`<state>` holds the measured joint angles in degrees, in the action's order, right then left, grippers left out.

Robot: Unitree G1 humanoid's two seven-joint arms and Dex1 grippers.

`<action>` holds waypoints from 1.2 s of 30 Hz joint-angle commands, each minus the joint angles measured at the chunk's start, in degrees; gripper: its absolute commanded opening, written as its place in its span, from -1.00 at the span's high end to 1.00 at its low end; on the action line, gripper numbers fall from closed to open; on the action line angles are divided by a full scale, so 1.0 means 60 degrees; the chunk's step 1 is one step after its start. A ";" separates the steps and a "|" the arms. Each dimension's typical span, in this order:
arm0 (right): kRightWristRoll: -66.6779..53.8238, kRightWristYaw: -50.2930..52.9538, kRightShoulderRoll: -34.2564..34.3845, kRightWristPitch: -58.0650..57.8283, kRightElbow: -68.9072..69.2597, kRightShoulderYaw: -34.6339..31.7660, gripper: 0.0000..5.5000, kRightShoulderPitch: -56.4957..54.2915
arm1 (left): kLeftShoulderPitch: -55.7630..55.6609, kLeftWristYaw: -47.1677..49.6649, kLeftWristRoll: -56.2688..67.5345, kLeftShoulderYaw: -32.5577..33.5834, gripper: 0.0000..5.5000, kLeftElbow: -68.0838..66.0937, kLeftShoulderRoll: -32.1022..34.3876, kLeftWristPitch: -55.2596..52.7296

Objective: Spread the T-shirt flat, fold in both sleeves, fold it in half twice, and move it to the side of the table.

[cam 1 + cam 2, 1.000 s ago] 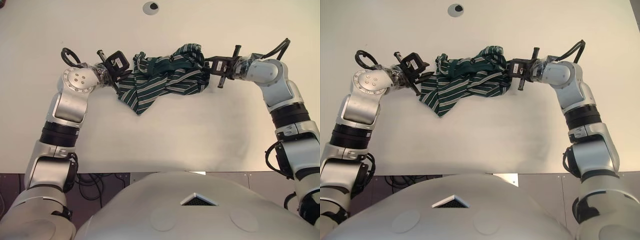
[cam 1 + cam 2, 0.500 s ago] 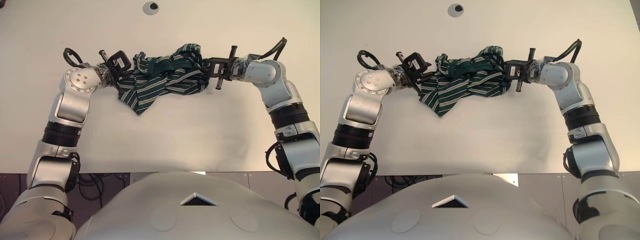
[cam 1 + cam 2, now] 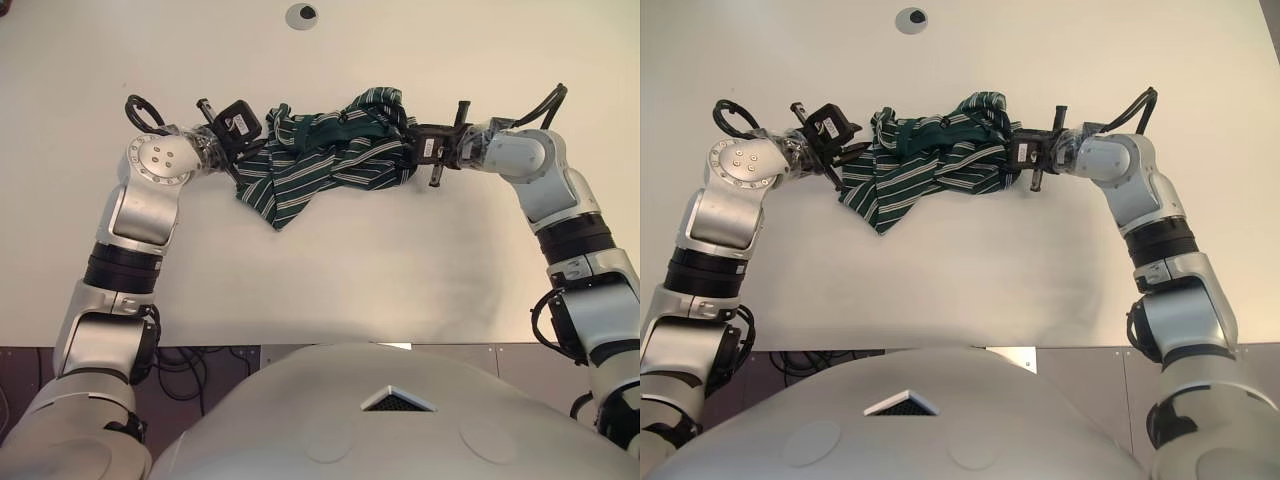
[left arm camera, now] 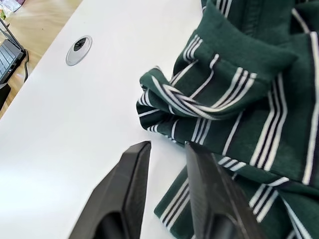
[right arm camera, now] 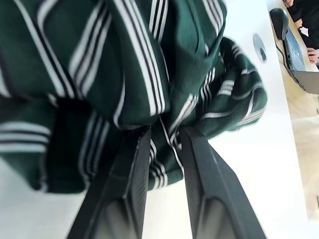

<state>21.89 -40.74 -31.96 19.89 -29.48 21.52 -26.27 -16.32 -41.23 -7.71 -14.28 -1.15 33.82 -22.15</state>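
- Head views: two arms rise from 6 o'clock, elbows bowed outward, and their wrists turn inward to face each other across the white table [image 3: 320,270].
- One crumpled dark-green T-shirt with white stripes [image 3: 330,160] lies on the table's far half, toward 12 o'clock. A loose corner trails off toward 7 o'clock.
- The left gripper [image 3: 250,143] sits at the shirt's 9 o'clock edge. The right gripper [image 3: 408,142] presses into its 3 o'clock edge.
- One round grey cable port [image 3: 301,15] sits in the table at 12 o'clock from the shirt, well apart from it.
- Left wrist view: two black fingers [image 4: 130,172] stand slightly apart with bare table in the gap. One finger rests over the shirt's striped hem, and nothing is pinched.
- Right wrist view: two black fingers [image 5: 133,154] are spread by a similar narrow gap. Their tips are against the bunched cloth, which shows between them.
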 commanded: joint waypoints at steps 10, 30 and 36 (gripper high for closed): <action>0.0166 0.0563 0.0301 0.0202 -0.0443 0.0167 0.98 -0.0423 | -0.0107 -0.0087 -0.0029 -0.0019 0.55 0.0055 0.0049 0.0099; 0.0018 0.0752 0.0368 0.0067 -0.0377 0.0031 1.00 -0.0461 | -0.1888 -0.0617 -0.2567 -0.1591 0.34 -0.2256 0.0996 0.5629; 0.0001 0.0759 0.0404 0.0036 -0.0365 0.0031 1.00 -0.0449 | -0.2392 -0.0770 -0.3399 -0.2150 0.34 -0.2959 0.1014 0.6772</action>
<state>22.39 -36.04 -29.81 20.50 -31.94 22.27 -28.29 -28.91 -45.55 -26.18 -25.77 -17.41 39.58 16.48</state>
